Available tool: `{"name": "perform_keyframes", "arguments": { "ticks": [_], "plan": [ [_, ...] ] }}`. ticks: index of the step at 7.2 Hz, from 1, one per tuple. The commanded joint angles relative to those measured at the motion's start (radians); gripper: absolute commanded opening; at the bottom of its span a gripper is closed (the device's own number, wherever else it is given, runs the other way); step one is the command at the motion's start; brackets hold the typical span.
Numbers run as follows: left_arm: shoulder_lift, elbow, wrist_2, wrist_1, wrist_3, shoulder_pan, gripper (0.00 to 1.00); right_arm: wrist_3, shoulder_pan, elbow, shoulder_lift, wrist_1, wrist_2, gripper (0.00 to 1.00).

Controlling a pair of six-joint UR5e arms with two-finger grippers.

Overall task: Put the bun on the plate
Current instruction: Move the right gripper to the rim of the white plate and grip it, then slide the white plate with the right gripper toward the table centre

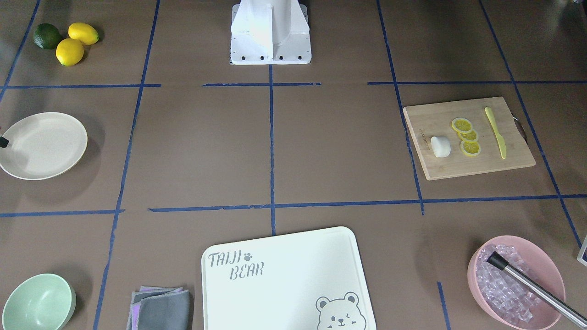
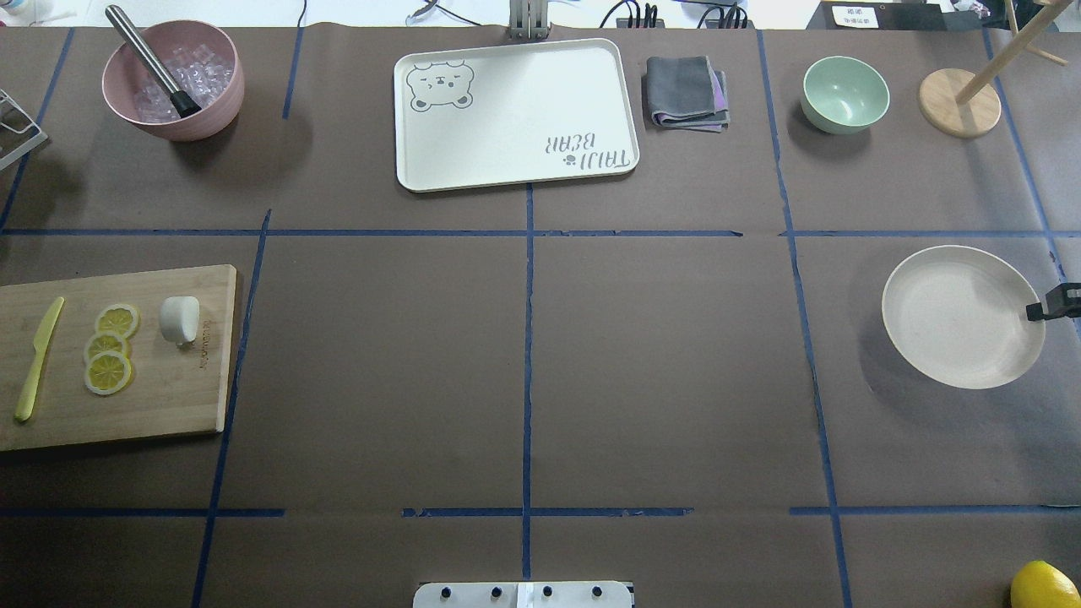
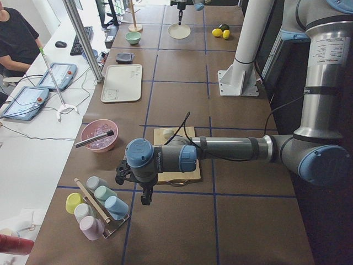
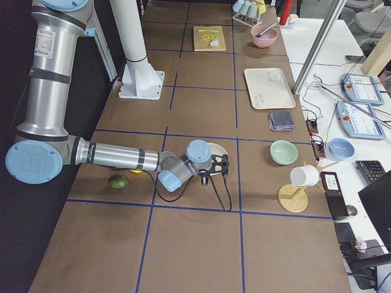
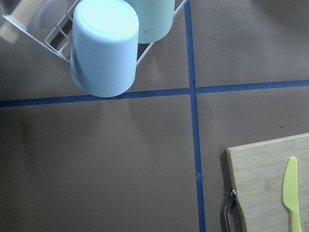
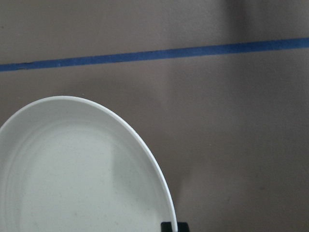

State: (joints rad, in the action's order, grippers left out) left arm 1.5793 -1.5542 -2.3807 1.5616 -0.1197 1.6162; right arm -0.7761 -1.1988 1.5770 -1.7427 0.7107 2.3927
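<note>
The bun (image 2: 180,318) is a small white lump lying on the wooden cutting board (image 2: 169,397) at the table's left, next to lemon slices (image 2: 110,359); it also shows in the front view (image 1: 440,146). The cream plate (image 2: 963,317) is held bare above the table at the right and fills the lower left of the right wrist view (image 6: 72,169). My right gripper (image 2: 1037,311) is closed on the plate's right rim, only a black tip showing. My left gripper (image 3: 146,197) hovers beyond the board's outer end, near the cup rack; I cannot tell its state.
A yellow knife (image 2: 38,359) lies on the board. At the far side stand a pink bowl of ice (image 2: 173,80) with a metal tool, the bear-printed board (image 2: 515,114), a grey cloth (image 2: 686,93), a mint bowl (image 2: 844,95) and a wooden stand (image 2: 958,103). A cup rack (image 5: 104,46) sits near my left gripper.
</note>
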Motion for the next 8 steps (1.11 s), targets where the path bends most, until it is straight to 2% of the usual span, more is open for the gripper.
{"name": "perform_keyframes", "arguments": {
  "ticks": [1,3,4,6,8],
  "plan": [
    [0.001,-0.006,0.000,0.000,0.000,0.001,1.00,-0.191,-0.002,0.014,0.119,0.006,0.046,0.00],
    [-0.001,-0.006,0.000,0.000,0.000,0.001,1.00,-0.381,0.045,0.017,0.236,0.030,0.072,0.00],
    [-0.001,-0.006,0.000,0.000,0.000,0.001,1.00,-0.485,0.100,0.018,0.288,0.032,0.053,0.00],
    [-0.004,-0.007,-0.002,0.000,0.000,0.001,1.00,-0.625,0.238,0.053,0.350,0.051,-0.071,0.00],
    [-0.004,-0.006,0.000,0.000,0.000,0.001,1.00,-0.657,0.403,0.183,0.444,0.302,-0.256,0.00]
  ]
}}
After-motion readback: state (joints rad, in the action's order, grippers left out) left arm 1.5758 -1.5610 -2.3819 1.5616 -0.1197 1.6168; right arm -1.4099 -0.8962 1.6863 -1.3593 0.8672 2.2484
